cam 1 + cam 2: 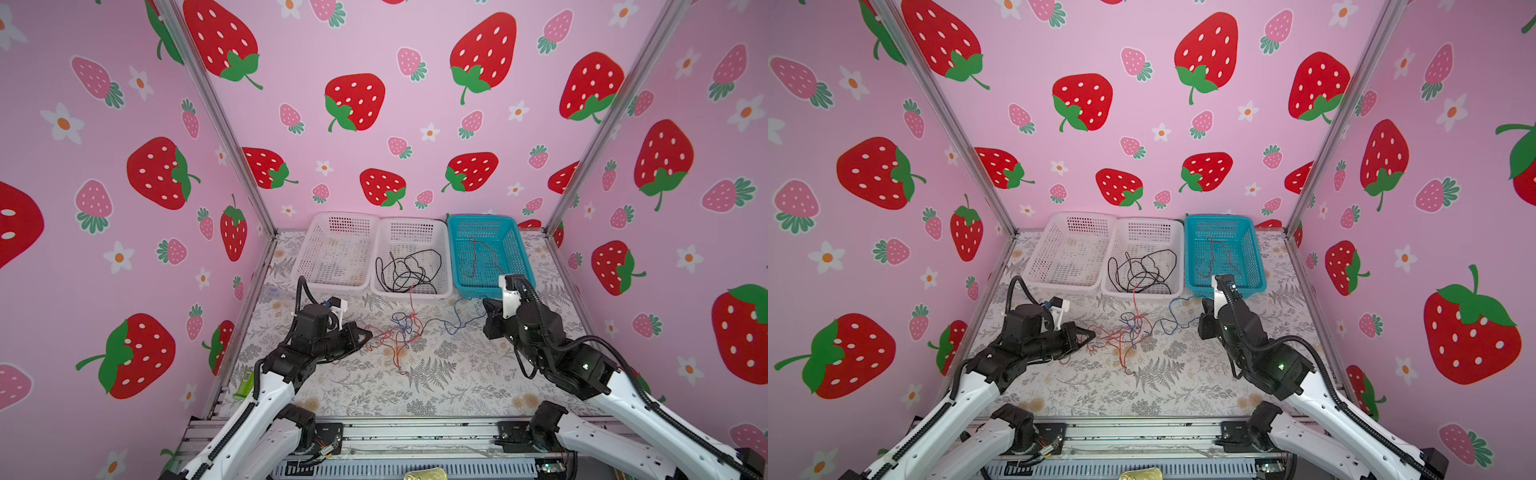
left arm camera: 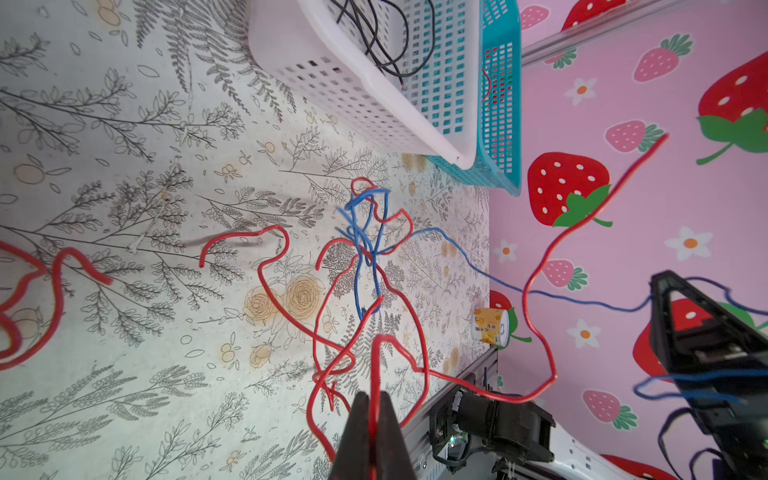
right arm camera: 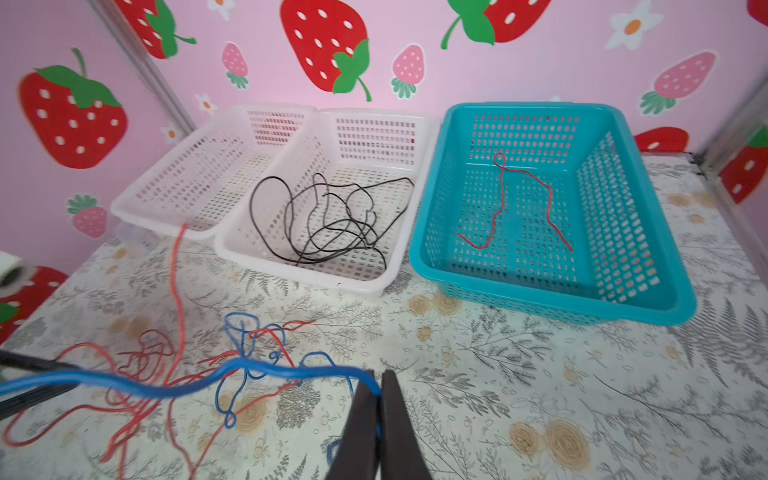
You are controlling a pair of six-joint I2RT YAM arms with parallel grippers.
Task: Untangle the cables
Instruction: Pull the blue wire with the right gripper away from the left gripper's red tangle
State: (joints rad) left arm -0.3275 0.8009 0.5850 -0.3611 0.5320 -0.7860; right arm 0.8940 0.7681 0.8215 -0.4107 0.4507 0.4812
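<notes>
Cables [image 1: 401, 328] lie knotted just before the middle white basket [image 1: 411, 294]. We judge them light and limp; our left gripper [image 2: 373, 401] pinches a red strand [image 2: 375, 361], our right gripper [image 3: 377, 380] a blue strand [image 3: 232, 366]: free lengths make the best holds.

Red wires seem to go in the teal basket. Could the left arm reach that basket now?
Probably not cleanly: the teal basket sits far across, the right gripper stands close before it, and the left gripper pinches a red cable knotted with the blue cable.
</notes>
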